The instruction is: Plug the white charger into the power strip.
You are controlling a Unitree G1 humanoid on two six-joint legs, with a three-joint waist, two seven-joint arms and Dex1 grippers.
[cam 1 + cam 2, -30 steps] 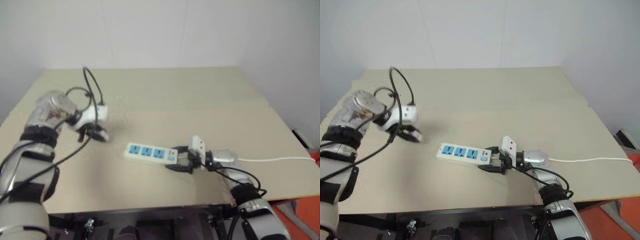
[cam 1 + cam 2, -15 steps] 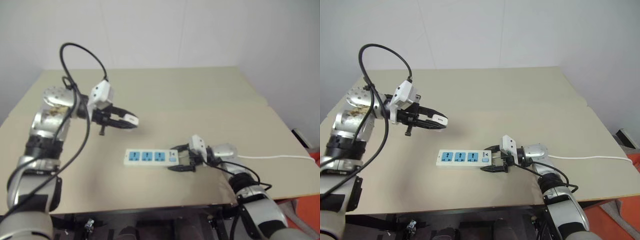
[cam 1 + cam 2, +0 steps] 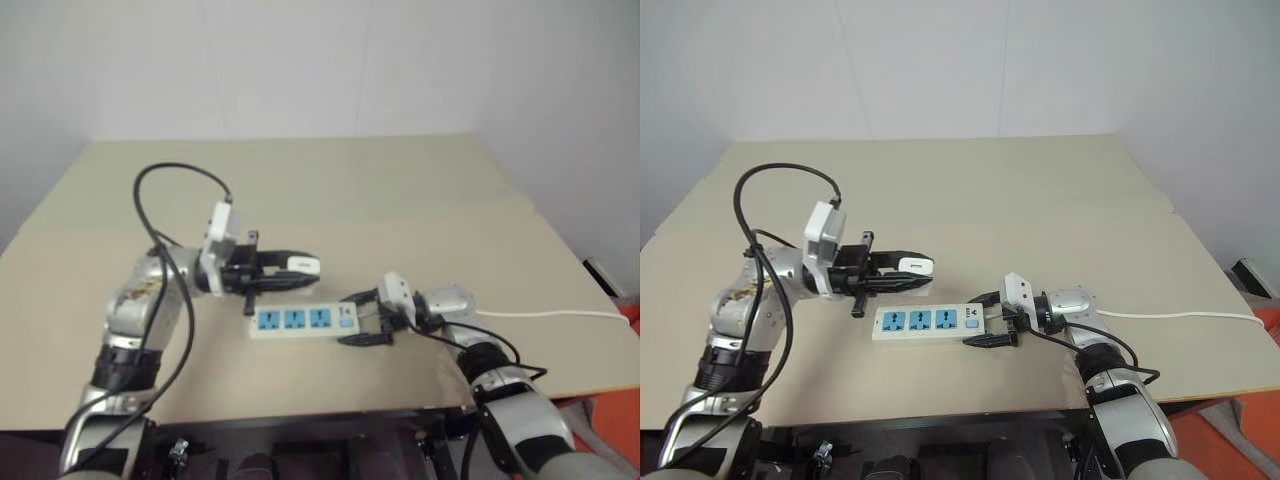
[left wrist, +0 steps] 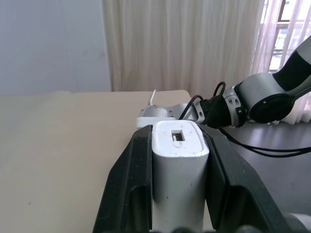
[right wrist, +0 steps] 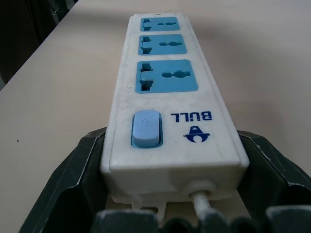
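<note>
The power strip [image 3: 298,320], a flat white bar with three blue socket faces, lies near the table's front edge. My right gripper [image 3: 358,318] is shut on its cord end, one black finger [image 5: 80,170] against each side. The sockets face up in the right wrist view, with a blue switch [image 5: 146,127] nearest the fingers. The white charger [image 3: 303,265] hangs just above and behind the strip's middle. My left gripper [image 3: 290,268] is shut on it and points level toward the right. In the left wrist view the charger [image 4: 179,165] sits between the two black fingers [image 4: 131,184].
The strip's thin white cord [image 3: 550,318] runs right across the tan table [image 3: 400,190] to its right edge. A black cable [image 3: 165,180] loops above my left arm. An orange object [image 3: 615,440] lies below the table's right corner.
My left gripper has swung from the table's left side toward the middle with the charger and now points level over the strip. The right gripper has stayed on the strip's end.
</note>
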